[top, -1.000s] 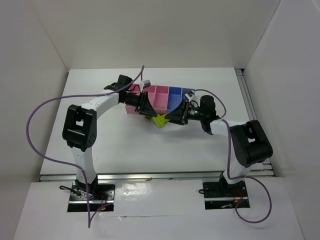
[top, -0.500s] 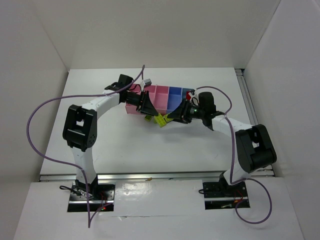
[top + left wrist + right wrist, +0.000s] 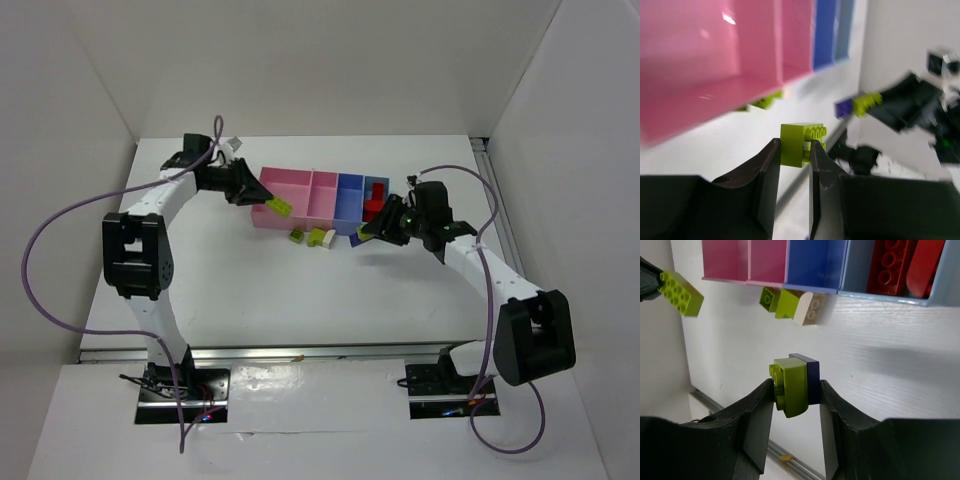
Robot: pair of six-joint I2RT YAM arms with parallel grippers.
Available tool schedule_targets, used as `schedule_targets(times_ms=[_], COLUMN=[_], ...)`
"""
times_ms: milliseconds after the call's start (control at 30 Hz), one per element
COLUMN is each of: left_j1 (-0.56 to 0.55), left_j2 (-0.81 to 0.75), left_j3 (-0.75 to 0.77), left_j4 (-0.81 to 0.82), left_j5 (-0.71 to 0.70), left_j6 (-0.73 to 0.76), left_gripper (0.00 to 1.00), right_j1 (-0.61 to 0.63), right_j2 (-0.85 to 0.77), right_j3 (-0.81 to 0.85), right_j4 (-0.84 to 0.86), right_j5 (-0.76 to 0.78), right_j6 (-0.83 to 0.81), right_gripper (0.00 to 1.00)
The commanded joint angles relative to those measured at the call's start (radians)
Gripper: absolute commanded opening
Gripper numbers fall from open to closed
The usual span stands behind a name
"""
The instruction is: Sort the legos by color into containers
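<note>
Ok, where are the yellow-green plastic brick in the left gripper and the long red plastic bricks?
yellow-green plastic brick (image 3: 796, 144): left wrist view, its smooth side.
long red plastic bricks (image 3: 887, 267): right wrist view, studded top.

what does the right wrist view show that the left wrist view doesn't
Only right wrist: glossy red plastic bricks in a light blue bin, and a whitish plastic brick on the table. Only left wrist: the left gripper up close, pinching its yellow-green plastic brick. Both: the pink and light blue plastic bins, and the right gripper holding a joined yellow-green and dark blue brick pair.
</note>
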Motion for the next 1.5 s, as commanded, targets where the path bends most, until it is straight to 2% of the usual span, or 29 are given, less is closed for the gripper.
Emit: schedule_targets(times_ms=[0, 400, 433, 533, 567, 600, 633, 800, 833, 933, 967, 1100, 1200, 1300, 1367, 1467], left_j1=[0.013, -0.016, -0.016, -0.038, -0.050, -0.050, -0.062, -0.093, -0.107, -0.148, -0.160, -0.223, -0.274, -0.303, -0.332, -0.357], left_j2=[-0.062, 0.143, 0.156, 0.186, 0.186, 0.186, 0.177, 0.105, 0.084, 0.013, 0.004, -0.007, -0.045, -0.054, -0.054, -0.045], left_j3=[0.062, 0.263, 0.292, 0.349, 0.349, 0.363, 0.377, 0.400, 0.388, 0.320, 0.281, 0.164, 0.054, 0.015, -0.020, -0.053], left_j4=[0.050, 0.061, 0.061, 0.000, -0.010, -0.010, -0.034, -0.106, -0.106, -0.096, -0.077, -0.063, 0.004, 0.073, 0.124, 0.214], left_j5=[-0.187, -0.367, -0.382, -0.391, -0.391, -0.391, -0.391, -0.380, -0.380, -0.237, -0.107, 0.151, 0.201, 0.239, 0.282, 0.327], left_j6=[-0.124, -0.192, -0.192, -0.163, -0.154, -0.142, -0.117, -0.039, -0.024, 0.070, 0.114, 0.191, 0.202, 0.188, 0.150, 0.118], left_gripper=[0.00, 0.00, 0.07, 0.46, 0.65, 0.74, 0.79, 0.82, 0.77, 0.74, 0.76, 0.81, 0.83, 0.83, 0.75, 0.72], right_j1=[-0.002, -0.002, -0.002, -0.002, -0.002, -0.002, -0.002, -0.002, -0.002, -0.002, -0.002, -0.002, -0.002, -0.002, -0.002, -0.002], right_j2=[-0.044, -0.064, -0.064, -0.064, -0.064, -0.064, -0.064, -0.064, -0.053, -0.044, -0.044, -0.033, -0.010, -0.010, -0.010, -0.010], right_j3=[0.072, 0.091, 0.091, 0.112, 0.112, 0.112, 0.112, 0.123, 0.123, 0.142, 0.142, 0.151, 0.177, 0.177, 0.177, 0.177], right_j4=[-0.080, -0.129, -0.129, -0.150, -0.150, -0.150, -0.150, -0.132, -0.123, -0.110, -0.079, -0.002, 0.008, 0.030, 0.041, 0.073], right_j5=[0.065, 0.065, 0.065, 0.074, 0.074, 0.074, 0.074, 0.035, 0.019, -0.039, -0.083, -0.213, -0.264, -0.280, -0.309, -0.340], right_j6=[-0.073, -0.103, -0.113, -0.122, -0.123, -0.123, -0.123, -0.123, -0.132, -0.141, -0.141, -0.130, -0.121, -0.121, -0.110, -0.084], right_gripper=[0.14, 0.14, 0.14, 0.14, 0.14, 0.14, 0.14, 0.14, 0.14, 0.14, 0.14, 0.14, 0.14, 0.14, 0.14, 0.14])
